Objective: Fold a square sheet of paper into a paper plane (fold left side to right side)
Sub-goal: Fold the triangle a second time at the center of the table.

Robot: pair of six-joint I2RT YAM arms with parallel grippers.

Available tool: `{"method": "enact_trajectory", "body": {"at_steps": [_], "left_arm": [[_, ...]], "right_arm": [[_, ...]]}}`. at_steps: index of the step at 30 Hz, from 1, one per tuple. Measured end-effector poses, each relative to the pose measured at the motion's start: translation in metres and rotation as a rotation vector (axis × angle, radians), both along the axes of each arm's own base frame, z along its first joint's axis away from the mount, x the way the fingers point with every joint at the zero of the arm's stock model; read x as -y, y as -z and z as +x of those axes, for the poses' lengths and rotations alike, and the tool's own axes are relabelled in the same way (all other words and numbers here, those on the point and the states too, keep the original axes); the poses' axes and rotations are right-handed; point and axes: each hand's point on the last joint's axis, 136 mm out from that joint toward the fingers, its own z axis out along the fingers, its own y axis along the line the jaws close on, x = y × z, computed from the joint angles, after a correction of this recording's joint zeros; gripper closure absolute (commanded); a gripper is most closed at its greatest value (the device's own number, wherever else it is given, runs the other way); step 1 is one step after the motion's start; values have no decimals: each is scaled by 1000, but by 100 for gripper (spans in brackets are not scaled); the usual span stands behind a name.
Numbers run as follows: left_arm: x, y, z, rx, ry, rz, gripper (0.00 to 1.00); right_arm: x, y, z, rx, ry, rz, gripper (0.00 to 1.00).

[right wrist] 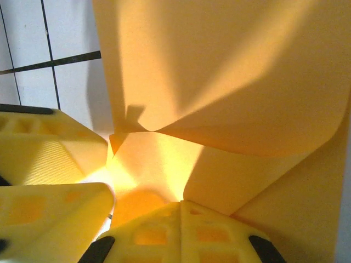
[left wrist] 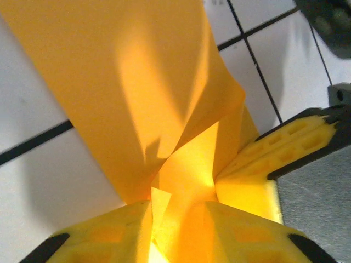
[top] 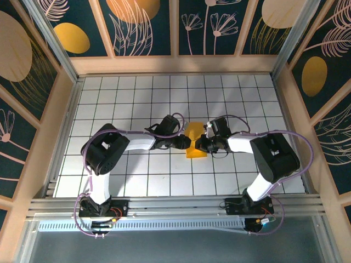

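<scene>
1. Two grippers meet at the middle of the white tiled table with dark grid lines [top: 131, 98]. The left gripper [top: 182, 142] reaches in from the left and the right gripper [top: 204, 144] from the right. The thin, plain orange-yellow square sheet of paper [top: 194, 137] sits between them, bowed rather than flat.
2. Left gripper [left wrist: 178, 222]: its yellow fingers [left wrist: 104, 235] are open around a bunched part of the sheet [left wrist: 126, 82]. Paper fills the narrow gap between them.
3. Right gripper [right wrist: 181, 211]: its fingers are pressed together with no gap to be seen. A fold of the sheet [right wrist: 230, 71] runs down to their seam, so it appears to pinch the paper. The contact line itself is hidden.
4. Handling, as a judgement:
   - The sheet is very light and limp and will not hold a shape unsupported.
   - Any buckle pressed flat is likely to become a permanent stray crease.
   - Opposed pulls from both grippers could tear it.
   - Take hold at an edge or corner with a shallow bite, and keep the free area lying on the table.
5. Comparison of views:
   - The overhead view gives the layout: sheet central, both arms bent inward and near-symmetrical. Fingertip contact is too small to read there.
   - The left wrist view adds the sharp buckle rising from the gap, and a finger of the right gripper [left wrist: 285, 148] just beside the sheet.
   - The right wrist view adds a broad curl of paper arching over the pinch, with the left gripper's fingers [right wrist: 49, 153] close by.
</scene>
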Motion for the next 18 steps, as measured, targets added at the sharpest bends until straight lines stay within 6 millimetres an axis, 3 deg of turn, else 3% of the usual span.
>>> {"method": "enact_trajectory", "body": {"at_steps": [8,14,18], "left_arm": [[-7,-62,1,86,-36,-63,80],[-16,-47,-37,-51,-3,-109,85],[-6,-43,-53,-129,27,-152,87]], "right_arm": [[0,0,0,0,0,0,100],[0,0,0,0,0,0,100],[0,0,0,-1,0,0,100]]}}
